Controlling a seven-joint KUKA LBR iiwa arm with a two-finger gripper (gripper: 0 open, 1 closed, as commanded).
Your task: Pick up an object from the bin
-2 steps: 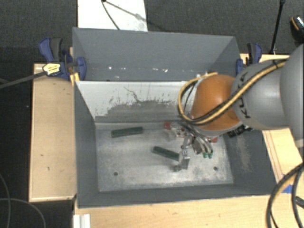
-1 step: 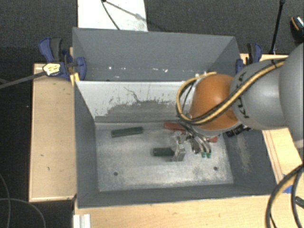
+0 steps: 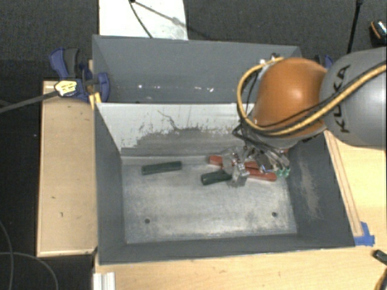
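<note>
- Orange-capped arm [image 3: 290, 95] dips into bin [image 3: 199, 222].
- Gripper [image 3: 237, 173] sits low between red bar [image 3: 216, 160] and green bar [image 3: 214, 177], likely to grasp one; apart or clamped, I cannot tell.
- Second green bar [image 3: 161, 168] lies well left.

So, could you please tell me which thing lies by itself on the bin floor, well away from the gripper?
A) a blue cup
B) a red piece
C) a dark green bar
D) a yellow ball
C: the dark green bar lies alone on the left of the bin, while the gripper is down at the right beside a red piece and a second dark green piece.
</note>
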